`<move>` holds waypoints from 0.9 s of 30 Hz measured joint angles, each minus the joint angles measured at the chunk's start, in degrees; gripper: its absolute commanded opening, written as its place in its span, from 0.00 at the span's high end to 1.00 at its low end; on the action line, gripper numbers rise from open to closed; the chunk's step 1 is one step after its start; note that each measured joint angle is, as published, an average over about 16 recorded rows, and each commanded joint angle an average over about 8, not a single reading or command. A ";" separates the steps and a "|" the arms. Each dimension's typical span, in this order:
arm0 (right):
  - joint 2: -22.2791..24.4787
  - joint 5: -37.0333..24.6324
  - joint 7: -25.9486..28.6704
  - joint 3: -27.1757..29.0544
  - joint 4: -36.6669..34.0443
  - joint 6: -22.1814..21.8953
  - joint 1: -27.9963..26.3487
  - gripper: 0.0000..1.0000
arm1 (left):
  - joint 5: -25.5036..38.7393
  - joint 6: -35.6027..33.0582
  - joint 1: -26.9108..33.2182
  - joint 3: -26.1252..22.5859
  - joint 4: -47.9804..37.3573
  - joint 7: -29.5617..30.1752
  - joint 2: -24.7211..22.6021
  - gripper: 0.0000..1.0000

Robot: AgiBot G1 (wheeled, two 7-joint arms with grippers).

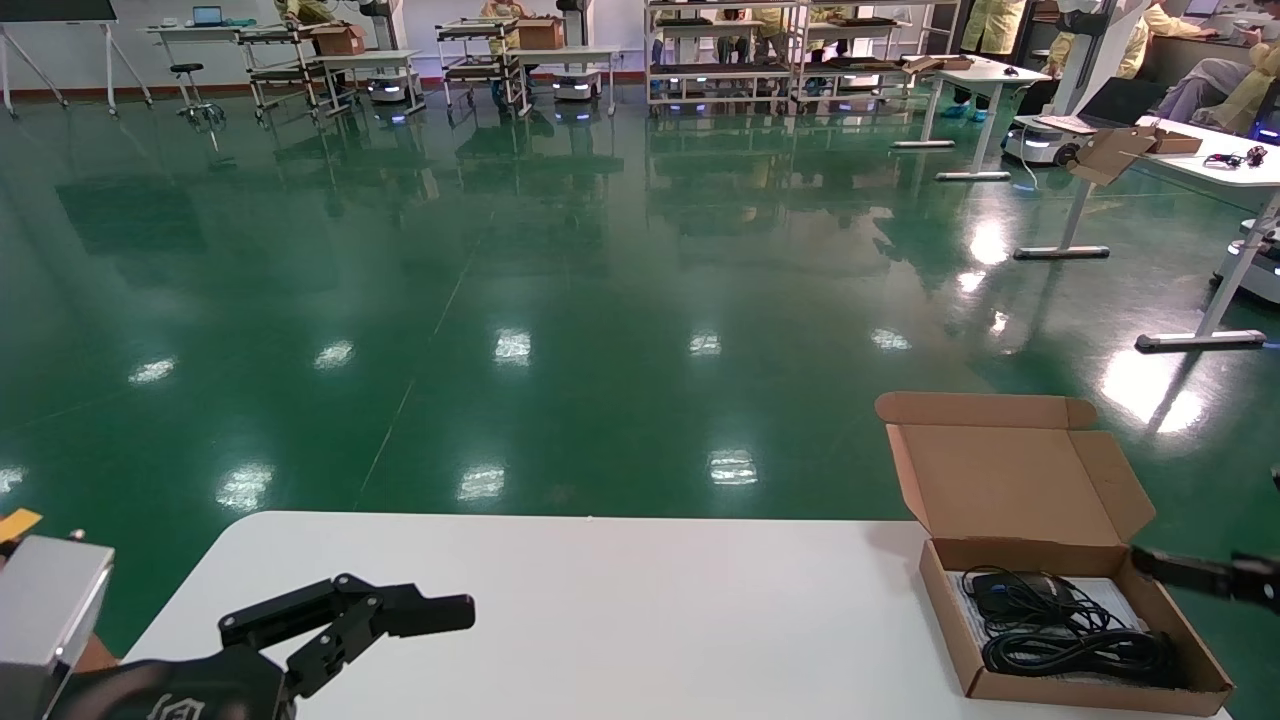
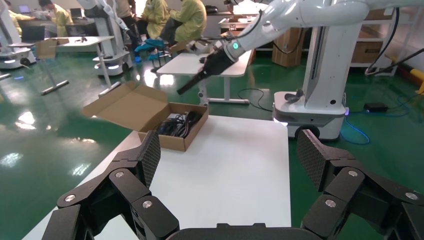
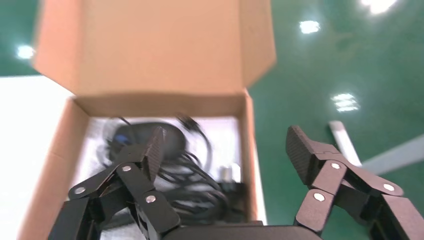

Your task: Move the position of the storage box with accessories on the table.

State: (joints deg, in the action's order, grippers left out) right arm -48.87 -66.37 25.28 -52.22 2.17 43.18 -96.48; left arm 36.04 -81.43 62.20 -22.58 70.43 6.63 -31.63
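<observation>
The storage box [image 1: 1085,690] stands near the right end of the white table [image 1: 600,620], its brown lid [image 1: 1010,480] folded up and back. Inside lie the accessories: a black mouse [image 1: 1005,590] and a coiled black cable [image 1: 1080,650] on white paper. My right gripper [image 3: 227,145] is open and straddles the box's right side wall [image 3: 247,155], with one finger over the cable [image 3: 200,190] and the other outside over the floor. In the head view only its tip [image 1: 1190,572] shows at the box's right edge. My left gripper [image 2: 230,155] is open and holds nothing, high over the table's left end [image 1: 410,600], far from the box [image 2: 175,127].
Green floor surrounds the table; the box sits close to the table's right and far edges. Another white desk [image 1: 1210,160] with a cardboard box stands far right. A robot base [image 2: 310,110] is parked beyond the table's end.
</observation>
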 measured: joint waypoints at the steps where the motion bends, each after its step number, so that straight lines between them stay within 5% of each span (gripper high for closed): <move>1: 0.14 0.19 0.11 0.12 0.16 1.01 -0.46 0.00 | 0.00 0.00 0.00 0.00 0.00 0.00 0.00 0.00; 17: 3.44 6.34 5.63 3.80 2.51 29.34 -6.66 0.00 | 0.00 0.01 -0.01 0.00 -0.01 0.00 0.00 0.00; 27: 4.05 8.18 6.58 5.21 3.30 33.83 -6.66 0.00 | -0.01 0.02 -0.02 0.01 -0.02 0.00 0.00 0.00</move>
State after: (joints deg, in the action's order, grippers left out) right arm -44.82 -58.19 31.86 -47.01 5.47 77.01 -103.14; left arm 36.03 -81.41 62.18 -22.58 70.42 6.63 -31.63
